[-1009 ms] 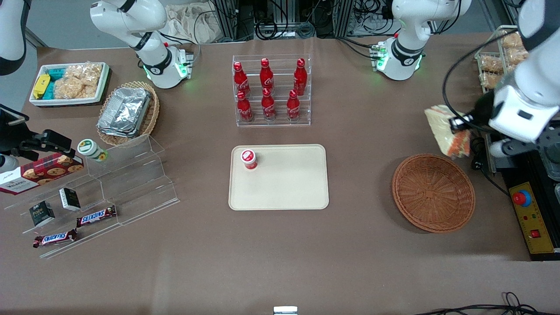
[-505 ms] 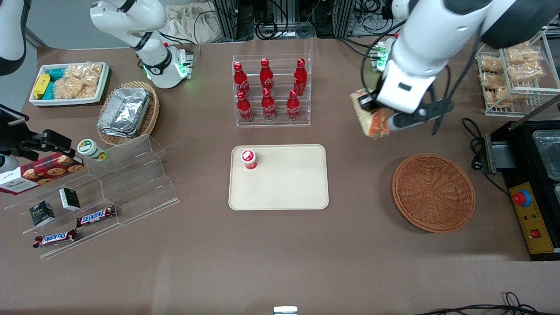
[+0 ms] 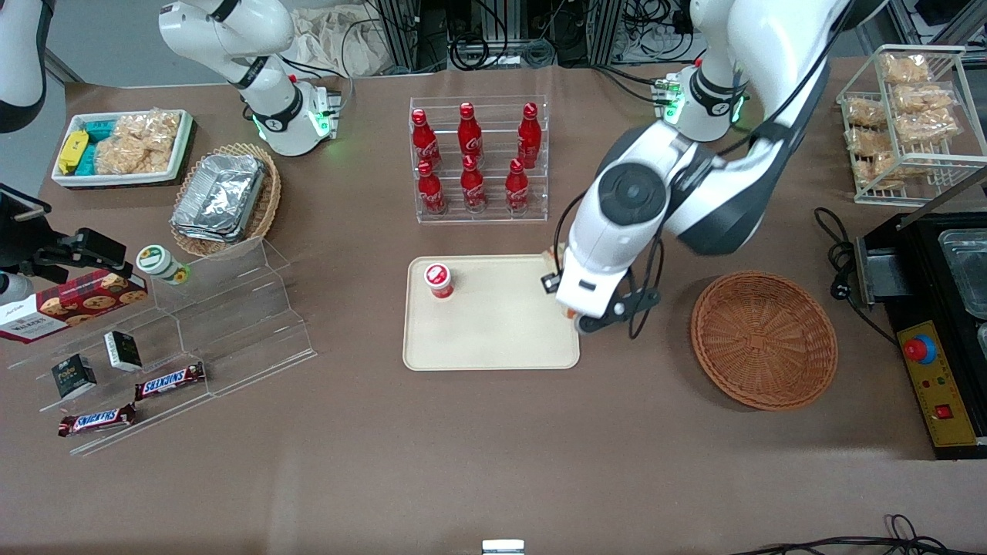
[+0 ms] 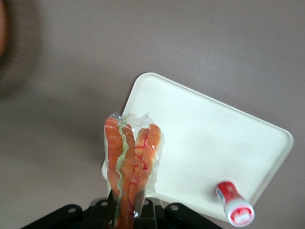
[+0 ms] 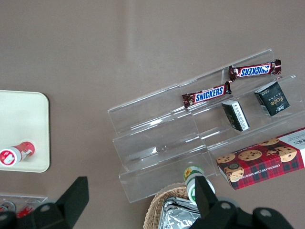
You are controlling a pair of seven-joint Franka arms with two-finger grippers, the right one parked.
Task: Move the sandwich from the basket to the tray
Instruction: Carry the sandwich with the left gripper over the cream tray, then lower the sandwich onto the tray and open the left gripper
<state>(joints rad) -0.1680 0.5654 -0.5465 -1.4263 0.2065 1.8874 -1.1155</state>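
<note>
the gripper (image 4: pixel 125 212) hangs above the tray (image 3: pixel 493 339), over its edge toward the working arm's end, with its fingers pinching the sandwich (image 4: pixel 131 164) at the bread end. the wrapped wedge points its orange-red and green cut edge down toward the tray's rim. in the front view the wrist hides nearly all of the sandwich. a small red-capped bottle (image 3: pixel 439 280) lies on the tray at about 10 o'clock from its middle. the basket (image 3: pixel 763 339) sits at 3 o'clock of the tray, well apart.
</note>
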